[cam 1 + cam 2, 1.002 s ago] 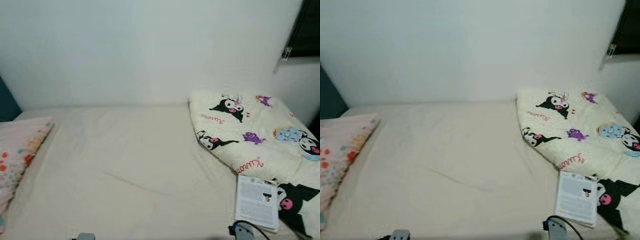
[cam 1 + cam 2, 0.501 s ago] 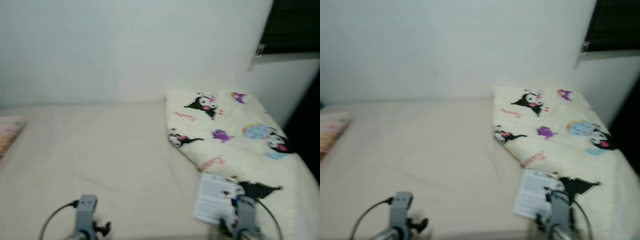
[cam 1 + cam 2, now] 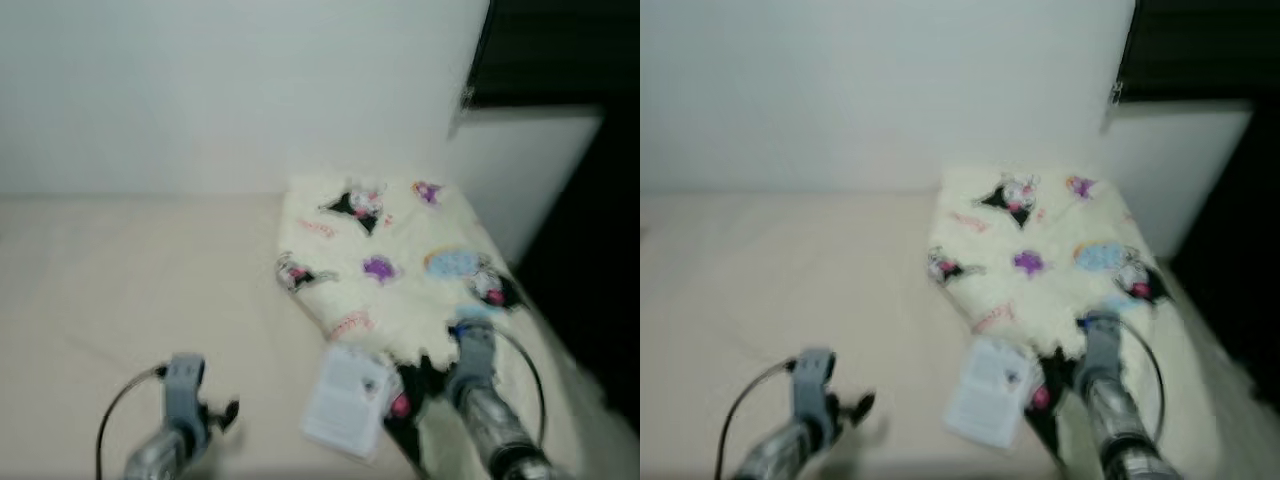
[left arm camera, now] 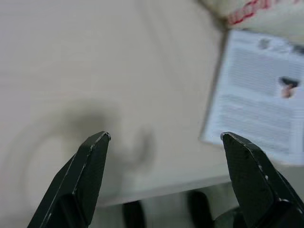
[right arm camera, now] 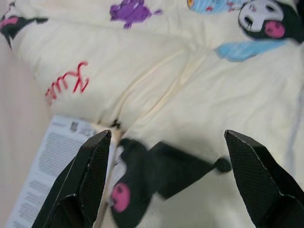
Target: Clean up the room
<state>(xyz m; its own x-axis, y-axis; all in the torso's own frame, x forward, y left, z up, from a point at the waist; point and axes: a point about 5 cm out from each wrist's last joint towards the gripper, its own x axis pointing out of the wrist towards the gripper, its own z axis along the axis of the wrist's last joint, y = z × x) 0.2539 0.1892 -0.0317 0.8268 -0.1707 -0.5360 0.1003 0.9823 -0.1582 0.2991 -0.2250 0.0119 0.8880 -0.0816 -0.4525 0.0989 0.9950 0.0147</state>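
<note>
Left eye view was blurred, yet we could record the main items. We noted a bed (image 3: pixel 120 270) with a cream sheet against a white wall (image 3: pixel 230 90). A folded cream blanket (image 3: pixel 390 255) printed with black, purple and blue cartoon figures lay at the robot's right end of the bed. A white printed book (image 3: pixel 347 398) lay on the sheet with one edge touching the blanket's near edge.

We observed the left gripper (image 4: pixel 164 142) raised over bare sheet near the front edge of the bed, just beside the book. Its fingers (image 4: pixel 88 173) stood wide apart and held nothing. Its shadow fell on the sheet beneath it. In the left wrist view the book showed lines of small text and a small dark picture.

We observed the right gripper (image 5: pixel 166 137) above the near part of the blanket, over a black cartoon figure with a pink patch. Its fingers (image 5: pixel 90 171) were likewise spread wide and empty, and we saw no contact with the fabric. A corner of the book lay close to one finger.

We also noted a dark opening (image 3: pixel 545 50) beyond the blanket.
</note>
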